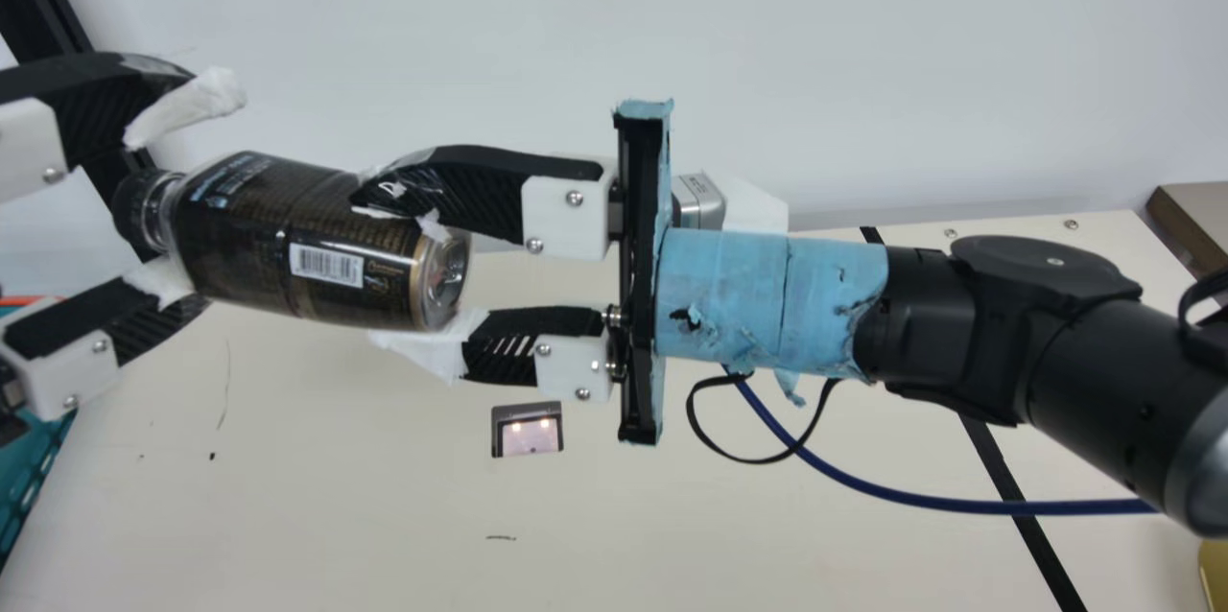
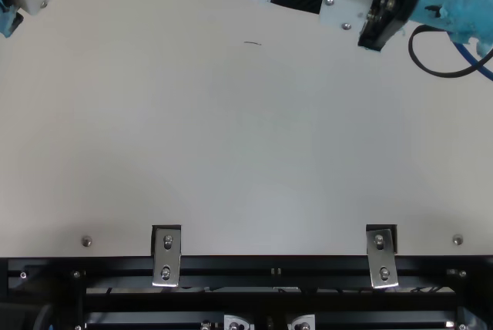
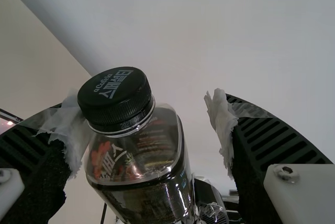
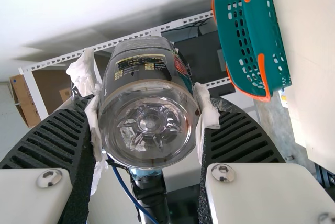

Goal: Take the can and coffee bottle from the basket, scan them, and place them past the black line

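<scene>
Main view: one coffee bottle (image 1: pixel 297 243), above the desk (image 1: pixel 384 478); the right hand (image 1: pixel 372 267) grips its base (image 1: pixel 444 278). Left hand (image 1: pixel 184 185): spread wide about the cap (image 1: pixel 134 209). Handling, as judged: right grip stays firm, left hand backs straight off the cap, barcode (image 1: pixel 326 265) then turns toward the scanner (image 1: pixel 528 430). Long axis: nearly level, cap toward the left hand, base toward the right.

A pale wall (image 1: pixel 863 36) rises behind the cream table (image 1: pixel 767 545), a white metal frame (image 4: pixel 125 40) near cardboard (image 4: pixel 25 98).
</scene>
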